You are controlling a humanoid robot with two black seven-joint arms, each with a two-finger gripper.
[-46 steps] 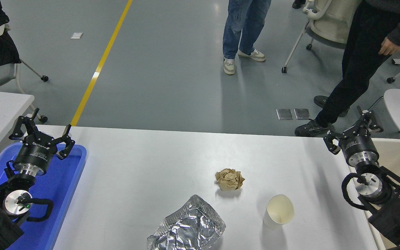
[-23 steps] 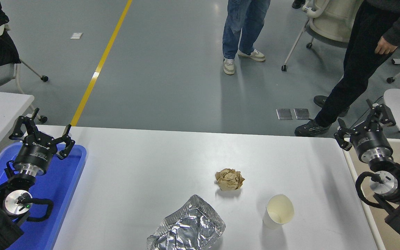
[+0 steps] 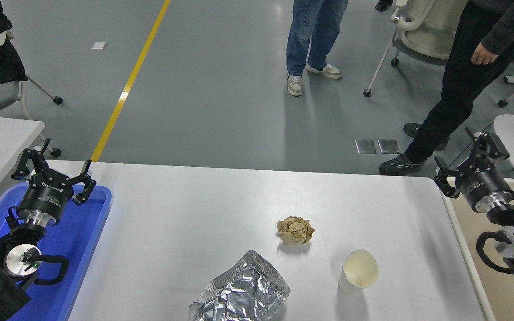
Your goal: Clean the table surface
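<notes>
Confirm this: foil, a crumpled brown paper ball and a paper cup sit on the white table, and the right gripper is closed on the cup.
Not quite. The head view shows the right gripper open and empty, off the table's right edge, far from the cup. The foil, paper ball and cup do sit on the table.

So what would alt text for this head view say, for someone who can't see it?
A white table surface holds a crumpled brown paper ball, a crushed foil tray and a paper cup. The left gripper hangs open over a blue tray; the right gripper is open past the table's right edge.
</notes>
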